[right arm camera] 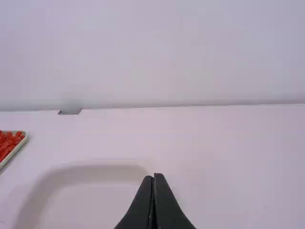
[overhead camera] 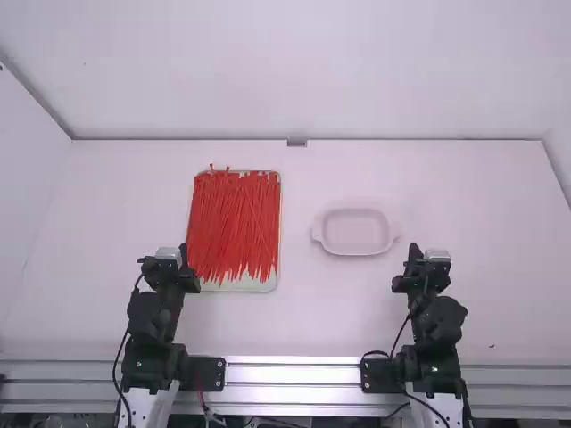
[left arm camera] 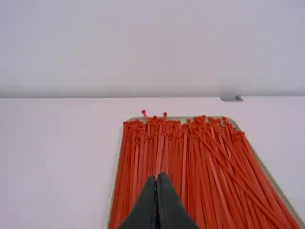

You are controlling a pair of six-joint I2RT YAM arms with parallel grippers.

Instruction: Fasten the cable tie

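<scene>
Several red cable ties (overhead camera: 235,226) lie side by side in a heap on a pale flat tray (overhead camera: 276,281) left of the table's middle; the same cable ties (left arm camera: 190,162) spread ahead of my left gripper. My left gripper (overhead camera: 185,259) sits by the tray's near left corner, and its fingertips (left arm camera: 157,177) are pressed together with nothing held. My right gripper (overhead camera: 413,254) rests near the front of the table, just right of a white dish (overhead camera: 355,230). It is shut and empty too (right arm camera: 153,177), with the white dish (right arm camera: 81,191) lying ahead of it.
A small grey bracket (overhead camera: 296,142) sits at the table's far edge against the back wall. White walls stand at the left and right sides. Bare table surface stretches between tray and dish and beyond them.
</scene>
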